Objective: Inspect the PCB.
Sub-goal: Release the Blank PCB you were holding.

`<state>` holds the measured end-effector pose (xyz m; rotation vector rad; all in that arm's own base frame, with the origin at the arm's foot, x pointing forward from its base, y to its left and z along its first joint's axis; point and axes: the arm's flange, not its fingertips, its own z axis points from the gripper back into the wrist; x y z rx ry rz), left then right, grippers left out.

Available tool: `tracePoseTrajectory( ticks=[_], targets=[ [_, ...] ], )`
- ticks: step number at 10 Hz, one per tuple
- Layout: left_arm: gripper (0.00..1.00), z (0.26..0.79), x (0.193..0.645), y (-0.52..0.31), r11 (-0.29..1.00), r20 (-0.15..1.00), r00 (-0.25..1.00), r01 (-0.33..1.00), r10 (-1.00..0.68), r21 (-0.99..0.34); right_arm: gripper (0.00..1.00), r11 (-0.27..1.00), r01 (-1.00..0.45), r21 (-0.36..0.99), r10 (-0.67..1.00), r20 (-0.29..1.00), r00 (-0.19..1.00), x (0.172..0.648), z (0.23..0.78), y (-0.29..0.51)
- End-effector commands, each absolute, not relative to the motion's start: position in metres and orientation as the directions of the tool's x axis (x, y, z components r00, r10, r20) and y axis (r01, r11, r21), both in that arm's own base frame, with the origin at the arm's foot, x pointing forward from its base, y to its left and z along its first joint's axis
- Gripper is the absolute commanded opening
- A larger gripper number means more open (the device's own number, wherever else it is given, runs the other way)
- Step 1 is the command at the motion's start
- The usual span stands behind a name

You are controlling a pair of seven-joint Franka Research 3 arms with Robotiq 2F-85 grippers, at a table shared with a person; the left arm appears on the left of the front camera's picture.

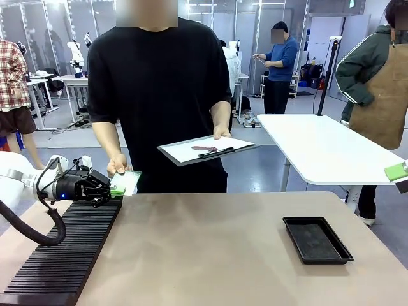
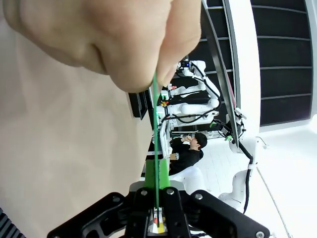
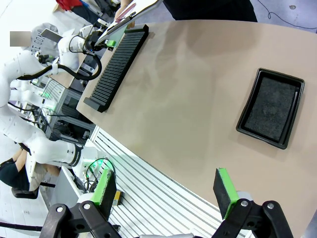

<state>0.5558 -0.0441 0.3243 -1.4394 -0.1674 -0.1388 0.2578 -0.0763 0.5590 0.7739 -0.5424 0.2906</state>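
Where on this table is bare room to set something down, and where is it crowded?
Widest free patch: the table top between the ribbed black rack and the black tray, near edge to far edge. A narrower strip lies right of the tray. Crowded: the rack's far end, where the left gripper and the person's hand both hold the PCB.

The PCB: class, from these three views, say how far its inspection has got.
Done: the PCB is off the table, in the air at its far left. In hand: the left jaws are shut on one edge while the person's hand pinches the other. Left, probably: checking it against the clipboard; the black tray holds no board.
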Motion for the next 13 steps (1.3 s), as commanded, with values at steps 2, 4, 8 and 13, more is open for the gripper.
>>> tracePoseTrajectory(
  ticks=[2, 4, 8, 13],
  targets=[
    [0.03, 0.3242, 0.5555, -0.0435, 0.137, 0.185, 0.983, 0.183, -0.001, -0.973, 1.00, 0.679, -0.443, 0.585, 0.054, 0.563, 0.825, 0.2579, 0.5596, -0.0759],
    [0.46, 0.3257, 0.5548, -0.0432, 0.125, 0.198, 0.980, 0.196, 0.002, -0.973, 1.00, 0.679, -0.443, 0.585, 0.054, 0.563, 0.825, 0.2579, 0.5596, -0.0759],
    [1.00, 0.3278, 0.5533, -0.0433, 0.113, 0.195, 0.980, 0.197, -0.028, -0.974, 1.00, 0.679, -0.443, 0.585, 0.054, 0.563, 0.825, 0.2579, 0.5596, -0.0759],
    [1.00, 0.3317, 0.5520, -0.0412, 0.127, 0.193, 0.981, 0.196, -0.030, -0.972, 1.00, 0.679, -0.443, 0.585, 0.054, 0.563, 0.825, 0.2579, 0.5596, -0.0759]
  ],
)
